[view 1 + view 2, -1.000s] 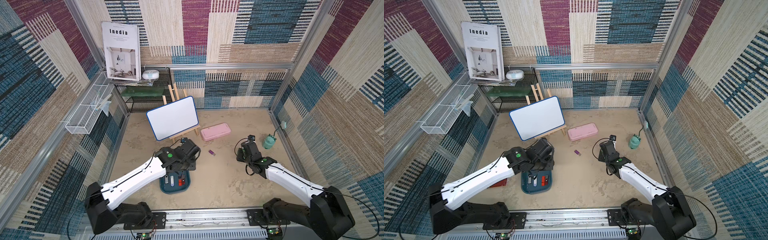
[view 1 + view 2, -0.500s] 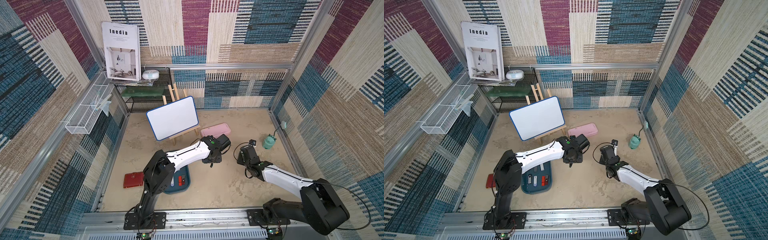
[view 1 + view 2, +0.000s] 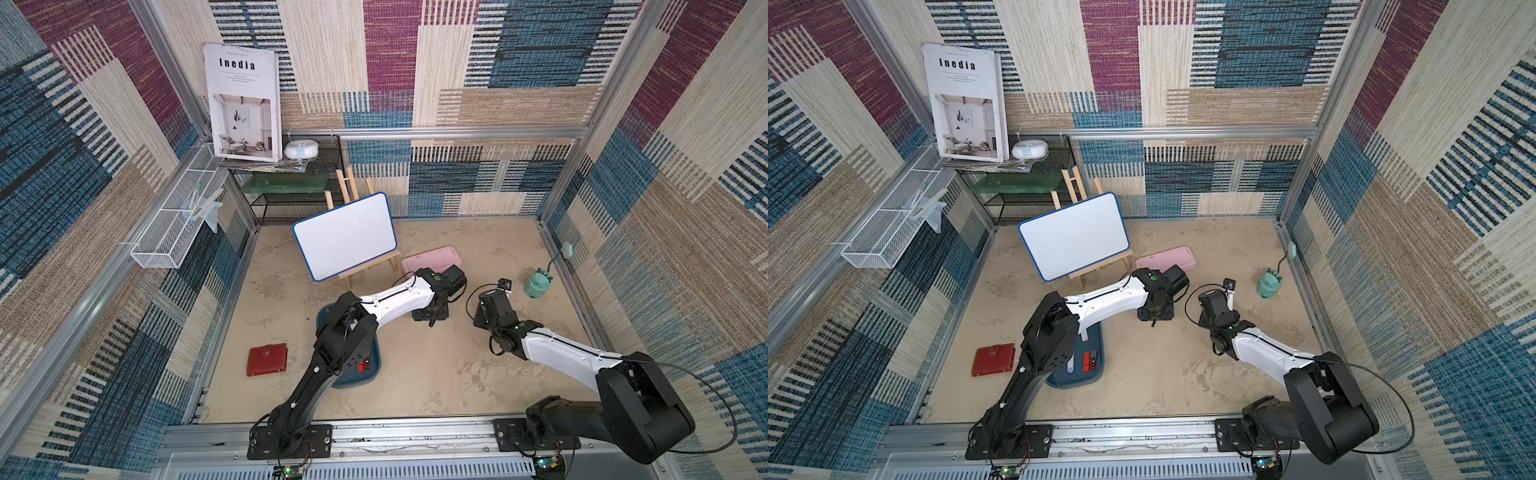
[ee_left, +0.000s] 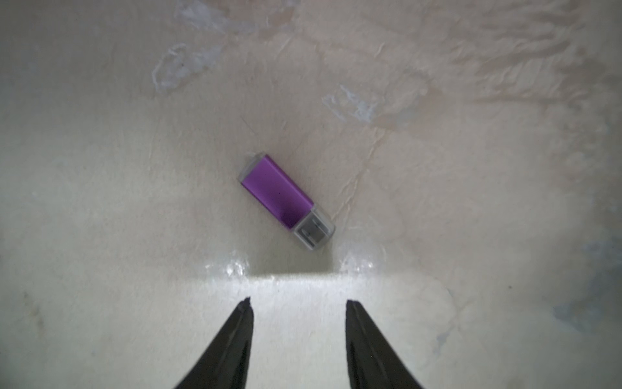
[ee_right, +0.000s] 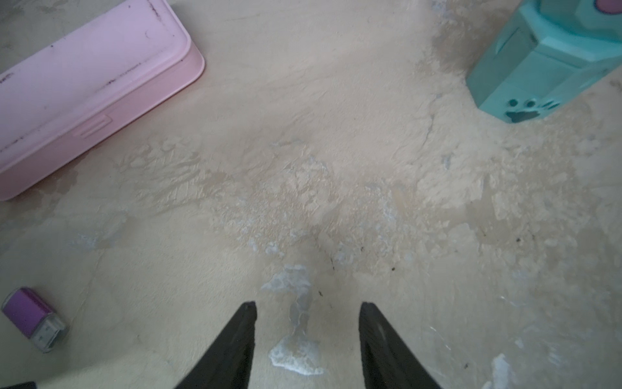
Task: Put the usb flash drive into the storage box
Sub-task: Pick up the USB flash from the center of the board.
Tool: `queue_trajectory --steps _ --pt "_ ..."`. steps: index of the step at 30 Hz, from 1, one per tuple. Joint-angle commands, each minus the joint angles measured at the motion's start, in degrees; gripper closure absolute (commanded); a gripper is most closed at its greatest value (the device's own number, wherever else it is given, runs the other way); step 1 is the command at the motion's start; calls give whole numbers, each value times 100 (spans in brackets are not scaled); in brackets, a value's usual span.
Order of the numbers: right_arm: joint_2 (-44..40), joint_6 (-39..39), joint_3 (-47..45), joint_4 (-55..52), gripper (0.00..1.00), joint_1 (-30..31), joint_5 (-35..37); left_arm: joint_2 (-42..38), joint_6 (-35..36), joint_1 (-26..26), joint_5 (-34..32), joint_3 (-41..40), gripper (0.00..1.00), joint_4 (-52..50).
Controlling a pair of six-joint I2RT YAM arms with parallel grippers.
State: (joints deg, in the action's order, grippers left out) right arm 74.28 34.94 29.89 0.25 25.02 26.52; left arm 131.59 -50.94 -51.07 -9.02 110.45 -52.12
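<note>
On scuffed beige tabletop (image 4: 101, 175): usb flash drive (image 4: 279, 195) flat; patchwork walls (image 3: 540, 62).

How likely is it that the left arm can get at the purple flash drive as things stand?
Probably yes. The left fingers hang open near the flash drive, which lies alone on the table with nothing over it. It lies slantwise to the fingers, so a wrist turn may help.

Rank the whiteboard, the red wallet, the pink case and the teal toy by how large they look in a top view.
1. whiteboard, by far the largest
2. red wallet and pink case: look alike, and the case is partly hidden, so they are unranked
3. teal toy, the smallest
</note>
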Motion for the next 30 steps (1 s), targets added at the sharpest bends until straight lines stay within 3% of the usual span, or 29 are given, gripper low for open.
queue_trajectory --steps 1,30 --pt "34 4 61 -25 45 -1 129 119 155 56 41 136 51 -141" --pt "297 -22 149 -49 44 3 41 1053 1064 370 85 1107 55 -360"
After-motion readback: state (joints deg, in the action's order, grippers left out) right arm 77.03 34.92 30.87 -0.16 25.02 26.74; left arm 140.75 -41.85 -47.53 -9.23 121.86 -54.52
